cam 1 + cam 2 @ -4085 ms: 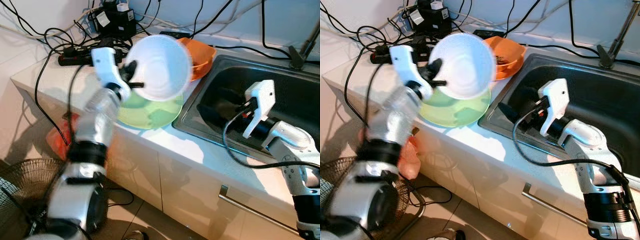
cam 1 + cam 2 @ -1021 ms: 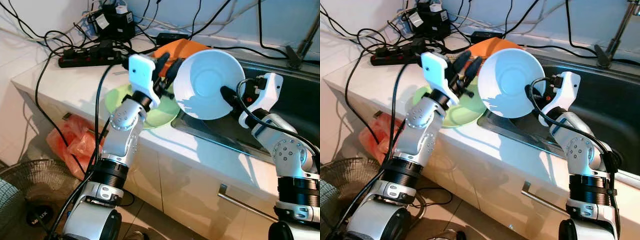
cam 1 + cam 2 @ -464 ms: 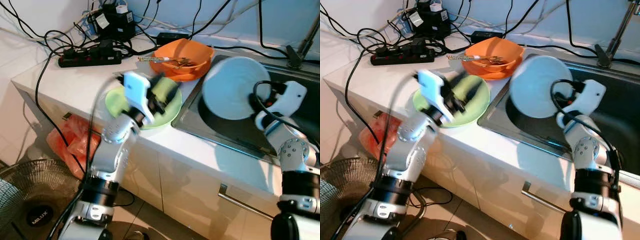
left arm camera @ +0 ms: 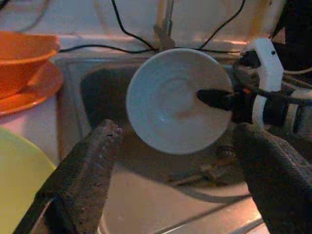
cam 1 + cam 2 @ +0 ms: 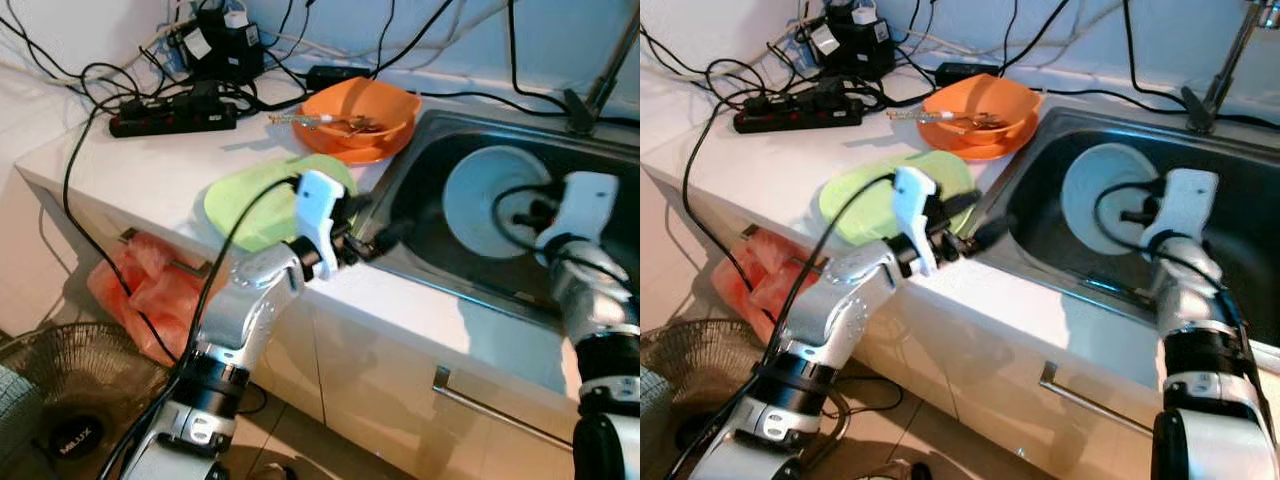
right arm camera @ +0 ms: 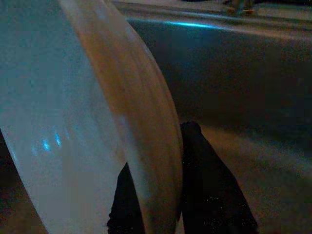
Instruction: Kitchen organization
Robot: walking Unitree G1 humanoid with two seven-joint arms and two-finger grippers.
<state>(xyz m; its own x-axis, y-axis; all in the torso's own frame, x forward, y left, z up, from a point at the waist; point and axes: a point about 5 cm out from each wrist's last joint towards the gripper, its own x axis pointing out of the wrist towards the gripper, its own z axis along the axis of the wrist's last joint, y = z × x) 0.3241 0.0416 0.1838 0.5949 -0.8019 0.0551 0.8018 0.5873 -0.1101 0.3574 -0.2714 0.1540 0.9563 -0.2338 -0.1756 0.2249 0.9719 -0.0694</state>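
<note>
1. The right gripper (image 5: 1137, 215) is inside the sink (image 5: 1240, 215), its two black fingers clamped over the rim of a white bowl (image 5: 1100, 210); in the right wrist view one finger (image 6: 209, 185) lies on the outside of the rim and the other behind it
2. The white bowl stands on edge, tilted, with its hollow facing the counter side; it sits in the sink basin, to the left of the gripper that grips it, and whether its lower edge touches the sink floor cannot be told
3. The left gripper (image 5: 375, 240) reaches out over the counter edge at the sink's left rim, its fingers (image 4: 83, 175) spread apart and holding nothing; in the left wrist view the white bowl shows between them, well beyond their tips
4. A green plate (image 5: 865, 200) lies flat on the white counter (image 5: 770, 160) just behind the left wrist, partly covered by it
5. An orange bowl (image 5: 980, 110) rests on an orange plate near the back of the counter, just beside the sink's left corner, with some utensils lying in it
6. Black cables and a power strip (image 5: 795, 115) lie at the counter's far left; a tap (image 5: 1220, 70) stands behind the sink
7. An orange plastic bag (image 5: 150, 290) hangs low in front of the cabinet, below the counter
</note>
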